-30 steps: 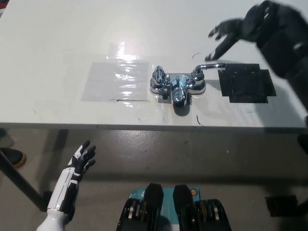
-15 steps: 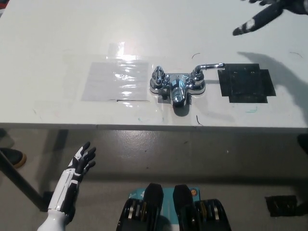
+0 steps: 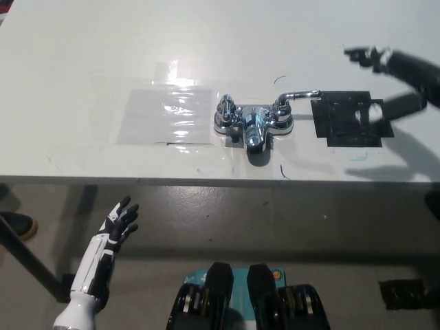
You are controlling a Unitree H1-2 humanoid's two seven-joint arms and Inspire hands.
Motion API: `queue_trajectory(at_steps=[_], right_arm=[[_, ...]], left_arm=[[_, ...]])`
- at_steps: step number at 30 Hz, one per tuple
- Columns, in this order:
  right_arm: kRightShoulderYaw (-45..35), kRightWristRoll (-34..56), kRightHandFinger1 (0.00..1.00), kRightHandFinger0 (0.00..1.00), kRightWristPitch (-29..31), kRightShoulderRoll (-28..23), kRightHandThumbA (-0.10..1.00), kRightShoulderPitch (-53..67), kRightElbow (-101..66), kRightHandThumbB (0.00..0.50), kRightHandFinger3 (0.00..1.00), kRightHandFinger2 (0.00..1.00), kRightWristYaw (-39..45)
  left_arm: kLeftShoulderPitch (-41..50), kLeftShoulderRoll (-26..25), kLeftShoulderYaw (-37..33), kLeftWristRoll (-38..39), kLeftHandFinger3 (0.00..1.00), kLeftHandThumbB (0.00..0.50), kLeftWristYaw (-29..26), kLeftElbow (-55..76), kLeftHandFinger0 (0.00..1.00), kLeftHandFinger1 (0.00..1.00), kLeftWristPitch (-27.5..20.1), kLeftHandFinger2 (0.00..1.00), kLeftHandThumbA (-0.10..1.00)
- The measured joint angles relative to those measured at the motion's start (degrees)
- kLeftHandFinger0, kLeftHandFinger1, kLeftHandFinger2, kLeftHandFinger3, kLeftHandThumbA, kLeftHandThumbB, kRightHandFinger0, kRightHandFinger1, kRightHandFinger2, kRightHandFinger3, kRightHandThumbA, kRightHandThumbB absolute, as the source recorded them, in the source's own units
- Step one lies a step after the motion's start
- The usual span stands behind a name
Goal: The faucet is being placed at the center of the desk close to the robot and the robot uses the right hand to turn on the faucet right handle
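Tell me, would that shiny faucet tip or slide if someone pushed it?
Probably heavy for its size: the faucet looks like solid chromed metal. Its wide, low base suggests sliding rather than tipping on the smooth desk, unless it's fixed down. The polished lever handle may be slippery.

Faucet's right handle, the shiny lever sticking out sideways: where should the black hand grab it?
Grab the chrome lever handle near its free tip, coming from the right and above. The bar sticks out rightward, toward the open black right hand, while its base sits tight against the chrome faucet body.
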State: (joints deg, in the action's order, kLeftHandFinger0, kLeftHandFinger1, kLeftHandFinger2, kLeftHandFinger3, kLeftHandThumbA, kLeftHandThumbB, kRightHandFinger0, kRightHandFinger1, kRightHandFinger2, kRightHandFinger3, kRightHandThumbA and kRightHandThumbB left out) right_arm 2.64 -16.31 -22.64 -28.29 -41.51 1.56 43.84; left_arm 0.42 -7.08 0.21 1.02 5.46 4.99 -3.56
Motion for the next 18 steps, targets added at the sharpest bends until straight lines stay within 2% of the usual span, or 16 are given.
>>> queue_trajectory(at_steps=[2,3,5,6,9,12,15,16,18], right_arm=[[-1.71,0.96,1.0,1.0,-0.26,0.79,1.0,3.35,-3.5,0.395,1.0,1.0,-0.27],[-2.56,1.43,1.0,1.0,-0.37,1.28,1.0,5.11,-5.35,0.416,1.0,1.0,-0.45],[-4.6,2.54,1.0,1.0,-0.46,2.68,1.0,9.31,-9.77,0.425,1.0,1.0,-0.97],[-5.24,2.94,1.0,1.0,-0.47,3.23,1.0,10.82,-11.08,0.407,1.0,1.0,-1.21],[-8.48,5.0,1.0,1.0,-0.47,5.79,1.0,16.15,-17.22,0.388,1.0,1.0,-2.15],[-12.35,8.04,1.0,1.0,-0.29,8.75,1.0,21.07,-23.43,0.43,1.0,1.0,-3.6],[-15.21,10.68,1.0,1.0,-0.2,10.56,1.0,23.96,-27.82,0.374,1.0,1.0,-4.61],[-16.68,12.01,1.0,1.0,-0.09,11.49,1.0,25.28,-29.96,0.392,1.0,1.0,-5.14],[-18.41,14.04,1.0,1.0,0.5,13.05,1.0,27.2,-32.87,0.391,1.0,1.0,-6.15]], left_arm=[[-0.12,0.0,0.0,0.01,1.0,0.21,0.0,-0.22,1.0,1.0,0.02,1.0,0.96],[-0.17,0.01,0.0,0.01,1.0,0.205,0.0,-0.32,1.0,1.0,0.04,1.0,0.96],[-0.31,0.01,0.0,0.03,1.0,0.2,0.0,-0.59,1.0,1.0,0.06,1.0,0.96],[-0.37,0.03,0.01,0.04,1.0,0.185,0.0,-0.63,1.0,1.0,0.07,1.0,0.96],[-0.62,0.0,0.03,0.07,1.0,0.202,0.0,-0.67,1.0,1.0,0.11,1.0,0.96],[-1.22,-0.02,0.13,0.09,1.0,0.193,0.0,-0.69,1.0,1.0,0.14,1.0,0.97],[-1.75,-0.02,0.17,0.1,1.0,0.174,0.0,-0.71,1.0,1.0,0.15,1.0,0.98],[-2.08,-0.02,0.18,0.1,1.0,0.182,0.01,-0.72,1.0,1.0,0.15,1.0,0.98],[-2.53,-0.04,0.21,0.12,1.0,0.187,0.01,-0.74,1.0,1.0,0.15,1.0,0.97]])
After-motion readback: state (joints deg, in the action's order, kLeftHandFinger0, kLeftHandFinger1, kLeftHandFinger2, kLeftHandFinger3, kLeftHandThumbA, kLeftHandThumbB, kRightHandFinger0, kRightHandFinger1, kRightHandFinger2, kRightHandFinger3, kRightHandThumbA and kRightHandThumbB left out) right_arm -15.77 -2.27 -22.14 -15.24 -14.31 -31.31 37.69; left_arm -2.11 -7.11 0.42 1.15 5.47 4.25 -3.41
